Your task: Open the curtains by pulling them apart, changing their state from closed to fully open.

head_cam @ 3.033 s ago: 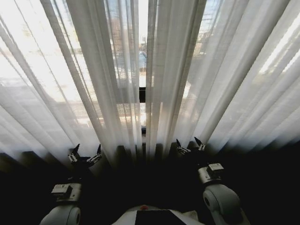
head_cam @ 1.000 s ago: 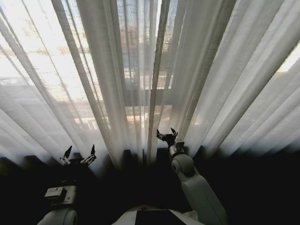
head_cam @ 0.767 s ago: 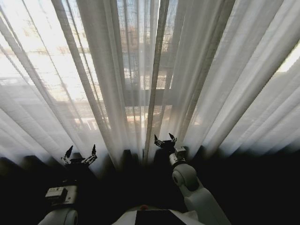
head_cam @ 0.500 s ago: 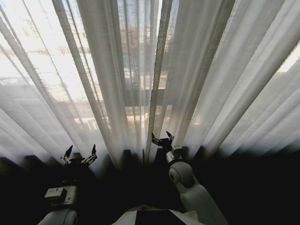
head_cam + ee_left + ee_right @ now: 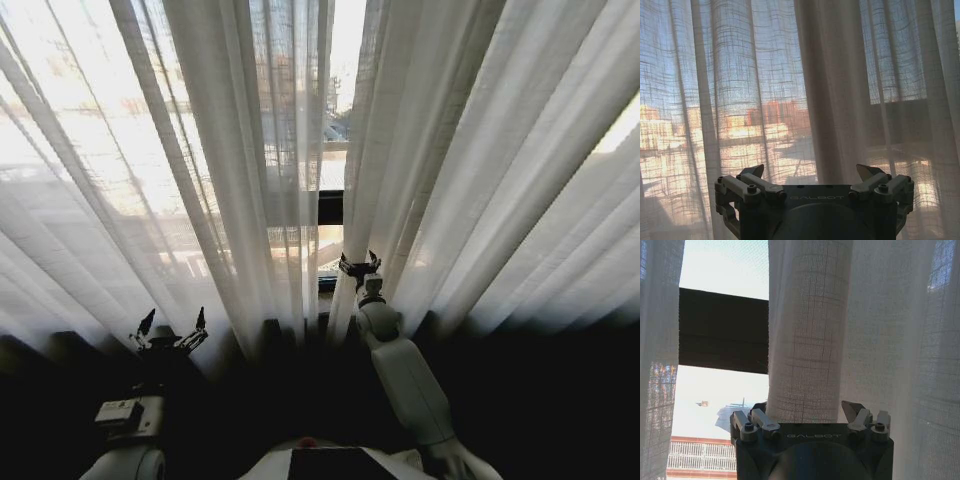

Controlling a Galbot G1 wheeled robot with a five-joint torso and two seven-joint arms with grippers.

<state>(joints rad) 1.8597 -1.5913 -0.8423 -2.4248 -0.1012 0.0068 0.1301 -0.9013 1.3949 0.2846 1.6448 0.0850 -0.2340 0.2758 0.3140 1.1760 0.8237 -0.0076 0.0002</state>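
Bright backlight through curtains (image 5: 200, 150); foreground dark.

- On my left wrist camera I read "GALBOT" in faint raised capitals across the dark housing of the left claw (image 5: 812, 179), centred between its two finger mounts.
- On my right wrist camera the same word, "GALBOT", stands on the dark housing of the right claw (image 5: 810, 416), again centred just below the fingers.
- From the head camera I can make out no lettering on either arm; the small plates on the wrists are too tiny to read.
- The curtains (image 5: 480, 160) carry no text, label or number that I can see.
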